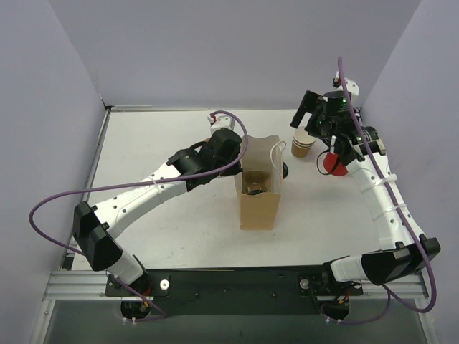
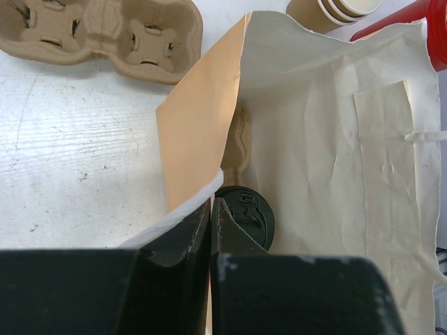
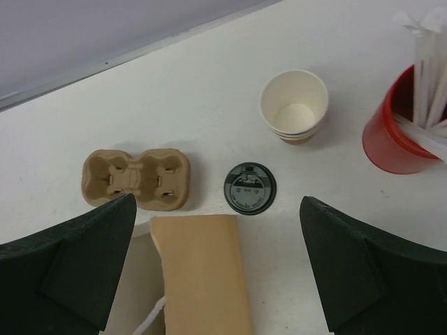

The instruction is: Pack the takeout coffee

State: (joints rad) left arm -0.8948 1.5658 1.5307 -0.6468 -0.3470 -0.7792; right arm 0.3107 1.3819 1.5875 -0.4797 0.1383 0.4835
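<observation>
Bag (image 1: 259, 204): and here it stands, upright on the desk (image 1: 136, 143), mouth facing up, white lining showing inside the tan paper.
Left tool (image 2: 211, 206): at the bag's back-left rim, fingers pressed almost together with the paper edge nipped between them, so it has hold of the bag.
Takeout coffee (image 2: 251, 213): down inside the bag, well below the left tool's fingertips. Only its black lid shows (the cup body under it is hidden by the bag walls).
Right tool (image 3: 218, 201): fingers spread wide, holding nothing, hanging in the air behind and to the right of the bag.
Spare lid (image 3: 249, 187): flat on the desk just off the bag's back-right corner, near the bag, though I cannot tell whether they touch.
Cup stack (image 3: 294, 105): nested paper cups, upright, further right and behind the bag, apart from the spare lid.
Red cup (image 3: 391, 146): right of the bag beyond the stack, white straws (image 3: 426, 56) leaning out over its rim.
Pulp carrier (image 3: 136, 178): on the desk behind the bag's left side, slots up, near the bag's back corner.
Room to move: broad bare desk in front of and left of the bag. Its right and back sides are crowded, and walls close the desk on the back, left and right.
</observation>
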